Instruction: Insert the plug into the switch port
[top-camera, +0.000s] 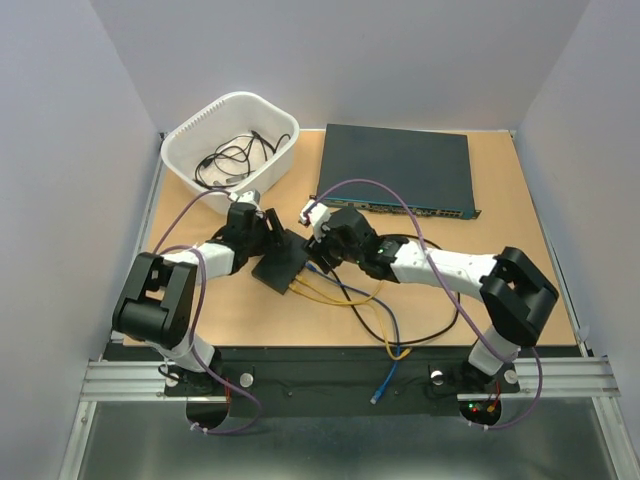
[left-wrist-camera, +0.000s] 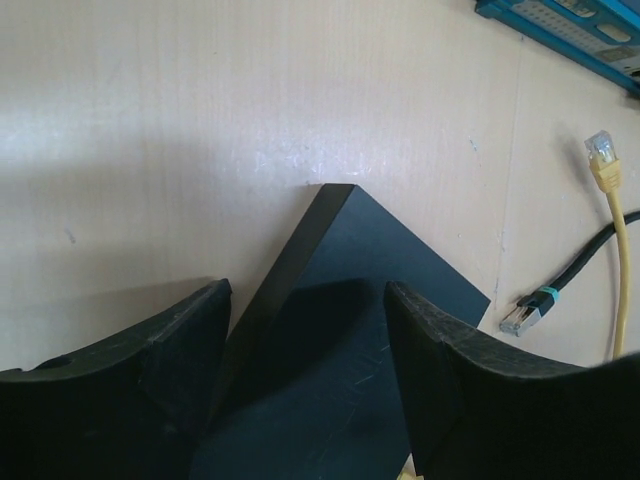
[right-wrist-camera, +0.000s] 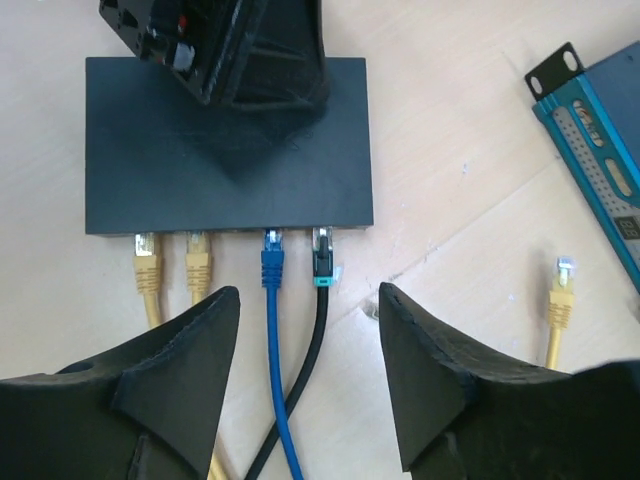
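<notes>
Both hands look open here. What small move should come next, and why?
Probably draw the right hand straight back and away. Its fingers stand apart holding nothing, and the black plug just ahead of them looks seated in the small black box, beside the blue plug.

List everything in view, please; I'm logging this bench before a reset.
small box: one, black, table centre
yellow cables: two, yellow, plugged into the box's edge
blue cable: one, blue, plugged beside them
black cable: one, black with teal clip, plugged beside the blue
loose yellow plug: one, yellow, between box and large unit
loose black plug: one, black with teal band, beside the box
large unit: one, dark, blue front, far side
basket: one, white, far left
cords: tangled, black, in the basket
table: one, tan
left gripper: one, black, open over the box
right gripper: one, black, open over the plugged cables
</notes>
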